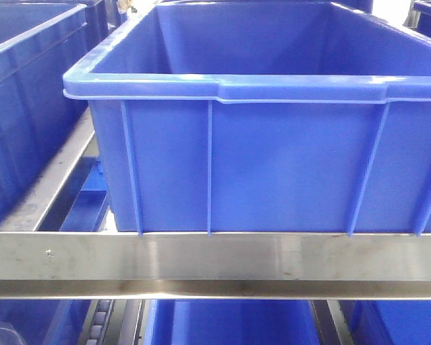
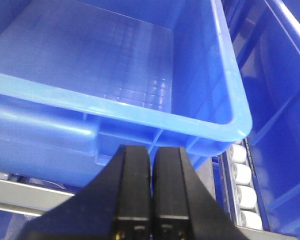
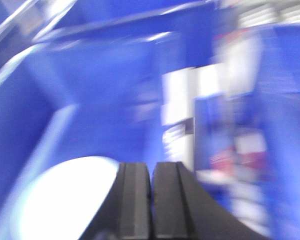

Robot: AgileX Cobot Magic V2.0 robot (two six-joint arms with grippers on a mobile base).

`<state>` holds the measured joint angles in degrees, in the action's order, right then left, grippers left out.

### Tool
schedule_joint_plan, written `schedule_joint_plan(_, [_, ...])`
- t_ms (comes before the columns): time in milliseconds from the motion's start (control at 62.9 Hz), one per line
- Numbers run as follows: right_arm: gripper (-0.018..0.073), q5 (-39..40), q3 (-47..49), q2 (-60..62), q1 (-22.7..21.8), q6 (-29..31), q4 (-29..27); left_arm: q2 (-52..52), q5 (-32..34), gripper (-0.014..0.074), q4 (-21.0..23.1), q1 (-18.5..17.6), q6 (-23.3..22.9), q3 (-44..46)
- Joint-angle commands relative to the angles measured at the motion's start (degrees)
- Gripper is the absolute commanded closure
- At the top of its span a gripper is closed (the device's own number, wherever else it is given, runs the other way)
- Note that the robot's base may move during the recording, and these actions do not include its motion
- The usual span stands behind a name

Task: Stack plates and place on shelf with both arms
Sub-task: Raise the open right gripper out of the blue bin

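Both claws pinched shut on nothing: left gripper (image 2: 151, 160) parked over an empty blue bin (image 2: 140, 117), right gripper (image 3: 151, 172) blurry above one pale plate (image 3: 65, 200). Probably just lining up; second plate nowhere visible.

Counting by view: the front camera is showing one large blue bin (image 1: 273, 144) on one steel rail (image 1: 215, 264), with parts of several more bins around it, at the left, the right edge, behind and below.

The left wrist camera is showing two bins, one gripper (image 2: 151, 192) and four white rollers (image 2: 242, 187).

The right wrist camera, badly blurred, is showing one plate (image 3: 62, 200) and one gripper (image 3: 151, 200); bins there are too smeared for counting.
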<state>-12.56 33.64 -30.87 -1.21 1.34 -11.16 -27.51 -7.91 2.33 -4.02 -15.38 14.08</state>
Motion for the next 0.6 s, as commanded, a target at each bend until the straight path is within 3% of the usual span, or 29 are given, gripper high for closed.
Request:
schedule_joint_plan(0, [0.0502, 5.7, -2.3, 6.7, -1.8, 0.1, -0.4, -0.1, 4.9, 0.0507, 0.0, -0.4, 0.1, 1.6])
schedule_joint_plan(223, [0.0502, 4.5, -6.5, 16.4, -1.8, 0.1, -0.4, -0.1, 4.9, 0.0507, 0.0, -0.4, 0.1, 1.6])
schedule_joint_plan(588, [0.0502, 4.2, -6.6, 17.0, -1.8, 0.1, -0.4, -0.1, 4.9, 0.0507, 0.0, -0.4, 0.1, 1.6])
